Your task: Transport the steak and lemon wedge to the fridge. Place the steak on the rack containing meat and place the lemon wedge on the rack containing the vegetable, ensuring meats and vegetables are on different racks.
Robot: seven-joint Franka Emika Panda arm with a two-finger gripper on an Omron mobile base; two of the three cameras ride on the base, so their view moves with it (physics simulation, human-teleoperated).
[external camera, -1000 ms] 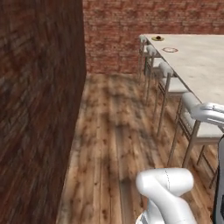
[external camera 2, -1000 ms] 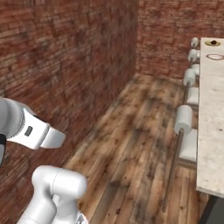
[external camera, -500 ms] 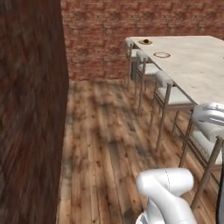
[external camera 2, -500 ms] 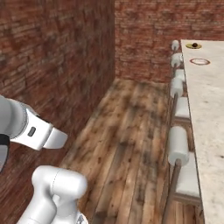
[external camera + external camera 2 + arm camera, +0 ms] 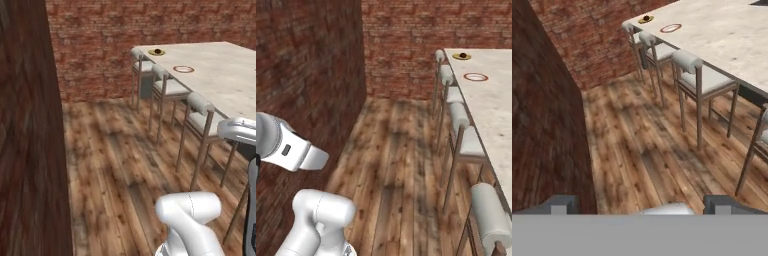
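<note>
Brick walls [image 5: 406,45] and a wooden plank floor [image 5: 115,165] surround a long pale worktop [image 5: 220,75] lined with grey-cushioned stools [image 5: 200,117]. No writing or label can be read anywhere. At the worktop's far end a small dark lump sits on a yellowish plate [image 5: 157,51]; it may be the steak, but it is too small to tell. Nearer along the worktop lies a red-rimmed ring [image 5: 183,69]. The end effector [image 5: 642,205] shows only two grey finger tips, set wide apart with nothing between them.

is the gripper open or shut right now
Open. In the hand view the gripper has its two dark fingertips standing far apart at the bottom corners, with nothing between them but the wooden floor beyond.
</note>
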